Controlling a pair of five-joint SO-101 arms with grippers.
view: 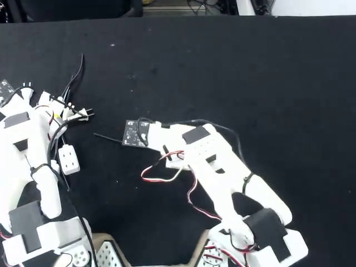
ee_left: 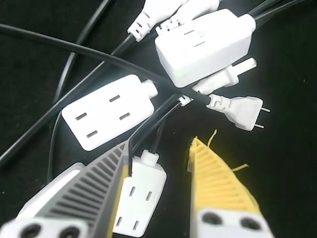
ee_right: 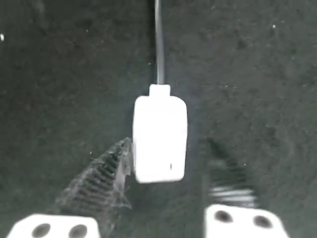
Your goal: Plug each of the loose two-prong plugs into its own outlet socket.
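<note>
Left gripper [ee_left: 159, 144], fingers apart and clamped on nothing, straddles the small socket block [ee_left: 139, 198], which touches its grey finger [ee_left: 94, 183]. Beyond that block, off the yellow finger's [ee_left: 218, 188] side, lies the loose two-prong plug [ee_left: 241, 111] with its long axis crosswise to the gripper's reach and its prongs pointing away from the block. This arm looks the nearer one, its wrist tipped down. Right gripper [ee_right: 168, 143], also open, hangs over a white corded block [ee_right: 160, 139].

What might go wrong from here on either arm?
The left tool is open over crossing black cords; closing may pinch a cord beside the small outlet block, not the loose plug. The right tool straddles a white block off-centre, so closing might push it aside.
</note>
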